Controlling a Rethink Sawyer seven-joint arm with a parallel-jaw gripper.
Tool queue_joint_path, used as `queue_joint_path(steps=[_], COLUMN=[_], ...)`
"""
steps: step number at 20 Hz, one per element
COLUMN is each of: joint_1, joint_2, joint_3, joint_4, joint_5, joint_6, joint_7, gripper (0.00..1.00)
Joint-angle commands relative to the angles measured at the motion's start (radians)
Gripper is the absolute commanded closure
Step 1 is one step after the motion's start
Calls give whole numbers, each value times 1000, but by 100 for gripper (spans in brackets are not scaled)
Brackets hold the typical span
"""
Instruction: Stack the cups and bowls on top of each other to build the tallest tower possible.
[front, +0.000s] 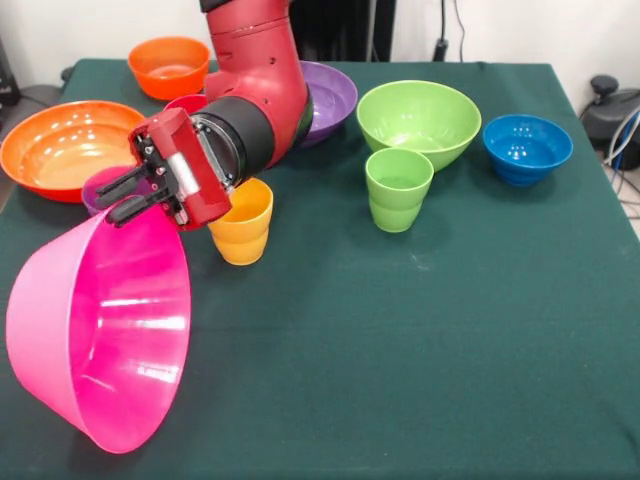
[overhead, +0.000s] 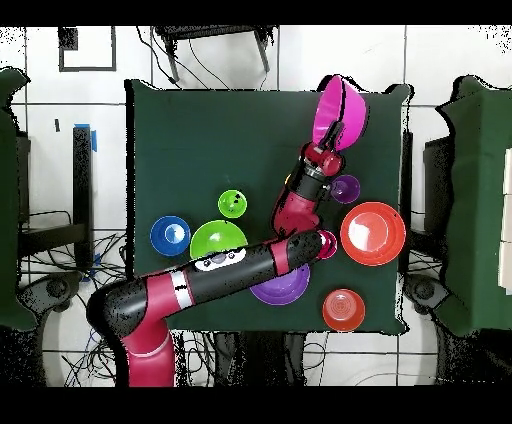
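My gripper is shut on the rim of the largest pink bowl, which hangs tilted on its side at the table's front left; it also shows in the overhead view with the gripper below it. The yellow cup stands just beside my wrist. The purple cup is partly hidden behind the fingers, and the red cup behind the arm. The green cup stands mid-table. All stand singly, none stacked.
The large orange bowl sits at far left, the small orange bowl behind it. The purple bowl, lime green bowl and blue bowl line the far side. The green cloth covers the table.
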Motion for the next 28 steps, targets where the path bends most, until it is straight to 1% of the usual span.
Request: queue_joint_path(steps=[1,8,12,15,16,20,22,23,26,28], joint_1=[13,12,13,11,10,6,-7,-12,-24,-32], joint_2=[-251,-266,-242,-237,-233,-226,-232,-231,-195,-184], joint_3=[124,132,118,110,106,98,99,99,88,82], joint_4=[-87,-115,-132,-146,-150,-148,-167,-173,-185,-190], joint_5=[-588,-594,-551,-554,-541,-527,-549,-549,-475,-461], joint_6=[341,352,362,367,370,361,350,345,316,302], joint_7=[103,57,27,15,10,3,5,6,-17,-25], gripper=[100,100,100,100,100,100,100,100,100,100])
